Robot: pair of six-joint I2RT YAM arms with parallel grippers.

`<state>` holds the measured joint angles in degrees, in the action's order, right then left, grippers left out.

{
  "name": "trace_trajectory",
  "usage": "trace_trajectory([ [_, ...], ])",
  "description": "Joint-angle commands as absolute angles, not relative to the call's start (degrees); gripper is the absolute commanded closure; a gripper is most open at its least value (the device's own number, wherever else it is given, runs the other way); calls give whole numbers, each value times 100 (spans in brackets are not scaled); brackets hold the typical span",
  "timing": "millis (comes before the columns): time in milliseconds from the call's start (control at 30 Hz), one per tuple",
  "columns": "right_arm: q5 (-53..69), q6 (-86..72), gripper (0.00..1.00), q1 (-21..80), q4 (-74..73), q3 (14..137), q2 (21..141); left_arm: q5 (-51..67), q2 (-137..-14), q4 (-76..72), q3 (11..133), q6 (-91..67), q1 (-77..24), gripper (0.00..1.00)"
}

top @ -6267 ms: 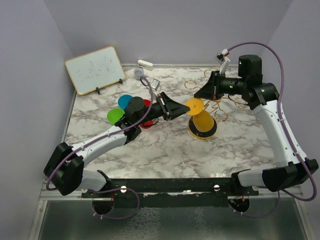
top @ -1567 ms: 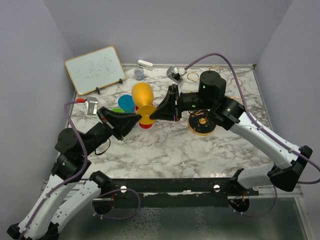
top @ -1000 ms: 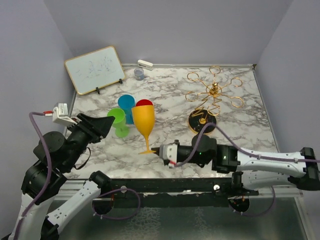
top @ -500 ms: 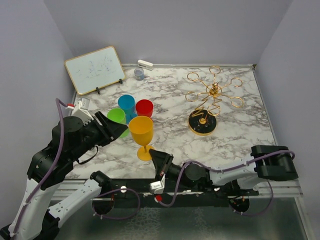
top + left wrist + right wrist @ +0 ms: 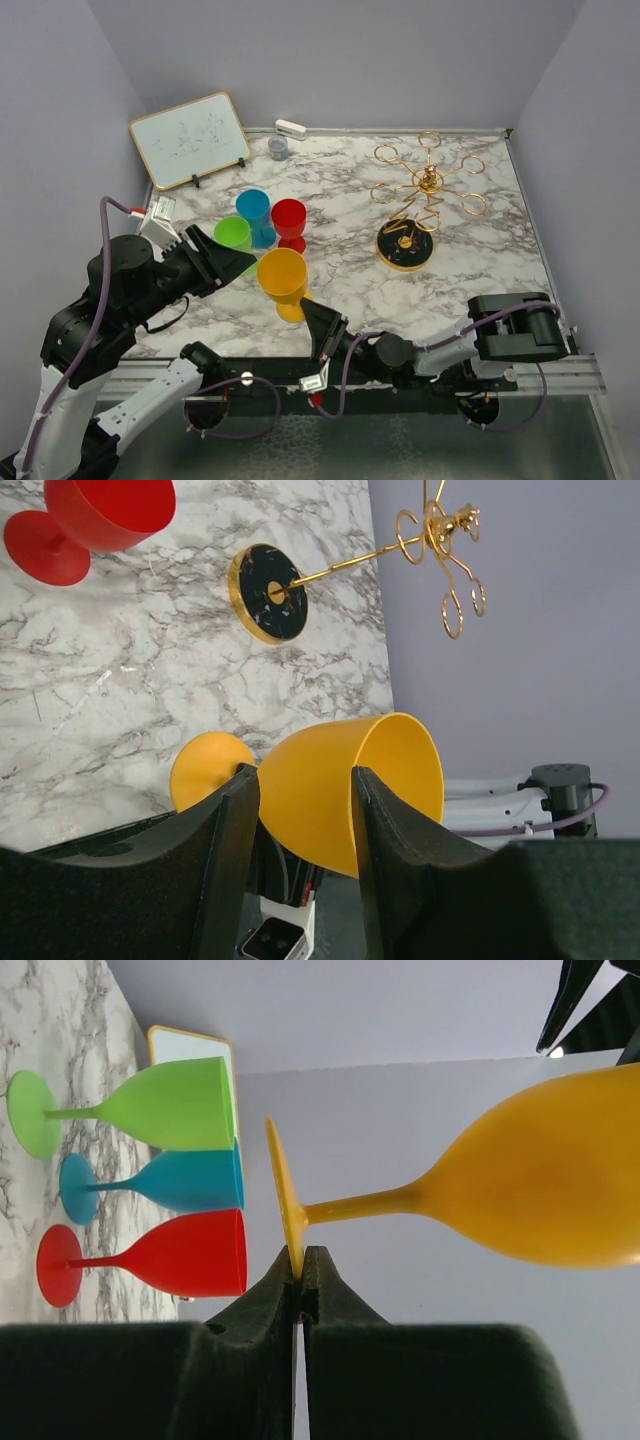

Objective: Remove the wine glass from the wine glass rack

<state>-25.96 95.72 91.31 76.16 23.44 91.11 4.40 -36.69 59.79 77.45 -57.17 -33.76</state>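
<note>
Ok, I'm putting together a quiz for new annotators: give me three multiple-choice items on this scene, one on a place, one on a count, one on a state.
1. Which is nearest the arm bases? A red wine glass; B yellow wine glass; C blue wine glass.
2. How many wine glasses are in view? A three; B four; C six.
3. What hangs on the wine glass rack? A nothing; B one glass; C two glasses.
Answers: 1 B, it is lowest in the top view, ahead of the green wine glass too; 2 B, yellow, green, blue, red; 3 A, every loop is bare.
</note>
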Motion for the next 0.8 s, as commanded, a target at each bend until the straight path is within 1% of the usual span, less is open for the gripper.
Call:
trace_trajectory([
  [0,-2613,9655,99,9209,7998,2351,9189,920,-3747,6050,7712,-5650,-3375,56],
  [400,-2480,8933,99,9241,6848,2563,9135,905,-3969,6411,7874,-5171,-3375,58],
  [500,-2444,8864,99,9251,6792,2605,9185,944,-4044,6501,7793,-4996,-3375,59],
  [667,-2480,8855,99,9255,6733,2633,9275,957,-4269,6845,7783,-4586,-3379,65],
  [767,-2505,8858,99,9283,6732,2644,9281,652,-4386,7181,7825,-4366,-3375,67],
])
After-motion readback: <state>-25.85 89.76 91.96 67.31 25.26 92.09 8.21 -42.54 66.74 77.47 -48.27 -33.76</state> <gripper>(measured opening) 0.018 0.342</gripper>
